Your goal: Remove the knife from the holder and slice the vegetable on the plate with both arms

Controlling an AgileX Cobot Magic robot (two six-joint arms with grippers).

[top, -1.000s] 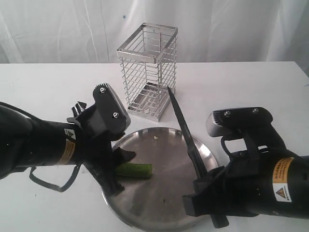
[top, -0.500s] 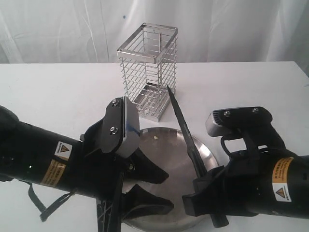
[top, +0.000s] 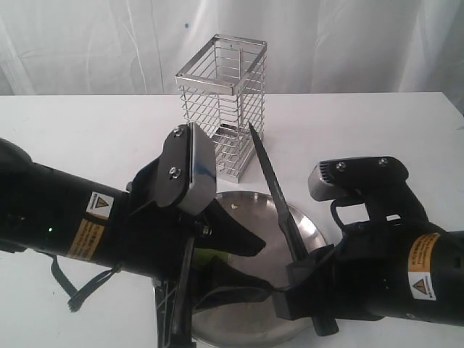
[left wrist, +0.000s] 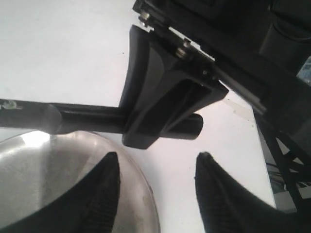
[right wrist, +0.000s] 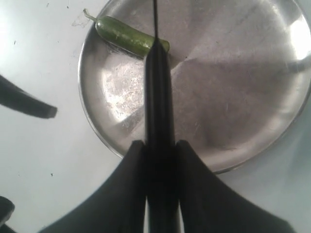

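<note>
1. Right wrist view: my right gripper (right wrist: 159, 145) is clamped on the knife (right wrist: 156, 82) handle.
2. Green chili (right wrist: 127, 36) lies on the plate (right wrist: 243, 97), ahead of my fingertips.
3. My left gripper (left wrist: 156, 162) gapes, empty.

Green vegetable (right wrist: 130, 38) on steel plate (right wrist: 233, 92) (knife (right wrist: 158, 111) above).
</note>
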